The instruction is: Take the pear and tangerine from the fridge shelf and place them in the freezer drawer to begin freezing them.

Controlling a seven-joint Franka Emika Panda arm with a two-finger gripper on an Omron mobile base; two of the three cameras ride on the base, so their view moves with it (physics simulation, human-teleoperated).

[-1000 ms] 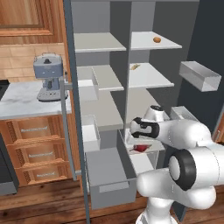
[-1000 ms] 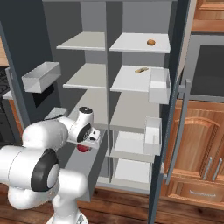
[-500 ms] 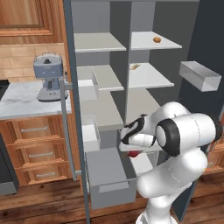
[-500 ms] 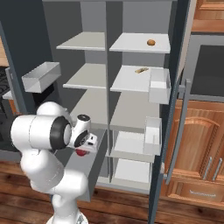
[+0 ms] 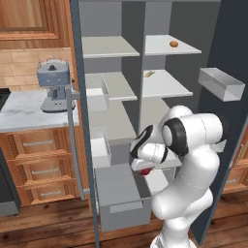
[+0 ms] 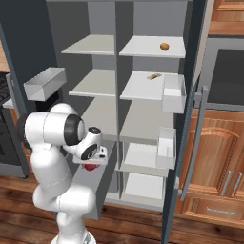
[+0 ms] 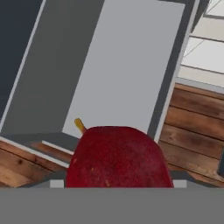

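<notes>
End effector [image 5: 143, 169] on my arm hangs low over the open freezer drawer [image 5: 121, 196], and it is closed around the pear [image 7: 117, 156]; in the hand view the red fruit sits right between the finger tips, its short stem poking up to the left, with the drawer's pale grey floor spread out beyond it. From the left base view I see a sliver of red under the white wrist, above the drawer's right side. From the right base view the same red shows just beneath the hand, beside the drawer's wall. I judge the fruit is held this low so that it can be let go without rolling or bouncing out, and the arm is folded tight against itself because the drawer sits close to the base. The tangerine [image 5: 174, 43] rests on the top right fridge shelf [image 5: 169, 47], well apart from the hand, so I take it as the second fruit to fetch. A tan scrap [image 5: 149, 74] lies on the shelf below it. Clear door bins [image 6: 173, 92] hang on the open door. On the desk [image 5: 22, 112] to the left stands a coffee machine [image 5: 52, 85].
</notes>
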